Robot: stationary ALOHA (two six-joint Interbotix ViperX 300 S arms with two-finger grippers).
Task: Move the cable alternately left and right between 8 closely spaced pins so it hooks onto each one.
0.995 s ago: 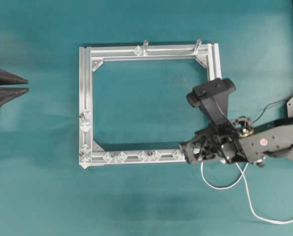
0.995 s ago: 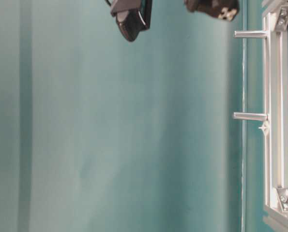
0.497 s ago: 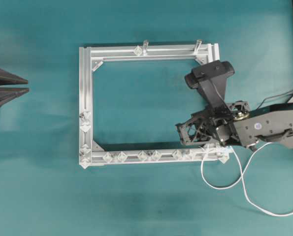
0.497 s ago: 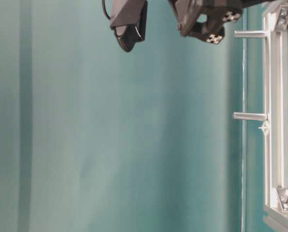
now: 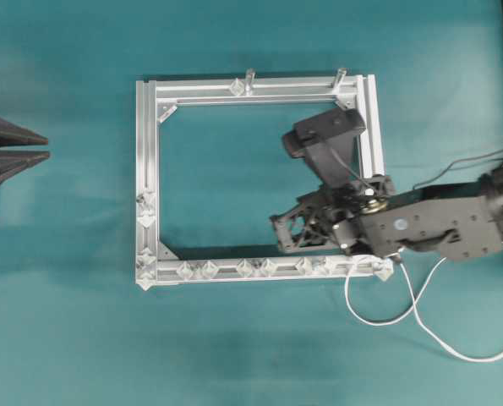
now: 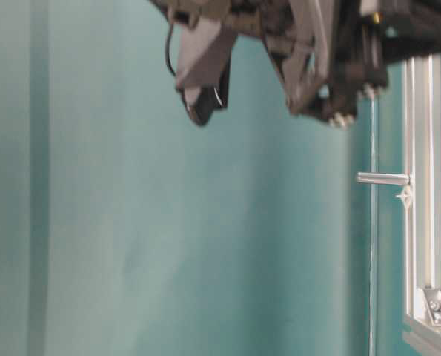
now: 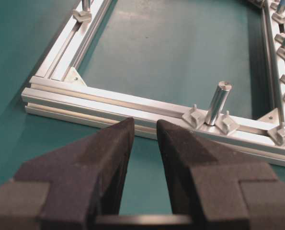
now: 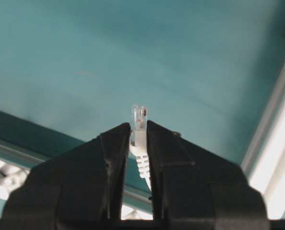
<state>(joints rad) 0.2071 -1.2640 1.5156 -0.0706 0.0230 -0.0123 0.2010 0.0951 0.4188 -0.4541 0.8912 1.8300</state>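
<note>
Right gripper [image 8: 138, 132] pinches the cable [image 8: 139, 125] by its plug, pins [image 5: 255, 268] just below it; left gripper [image 7: 144, 128] stands open

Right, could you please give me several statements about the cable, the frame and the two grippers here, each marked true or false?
1. The right gripper is shut on the thin white cable, just behind its pale plug. True.
2. The left gripper holds the cable. False: it is open and holds nothing.
3. The rectangular aluminium frame lies flat on the teal table. True.
4. The cable's slack lies inside the frame. False: it loops on the table outside the frame's lower right corner.
5. Small silver diamond-shaped pins sit along the frame's bottom rail. True.
</note>
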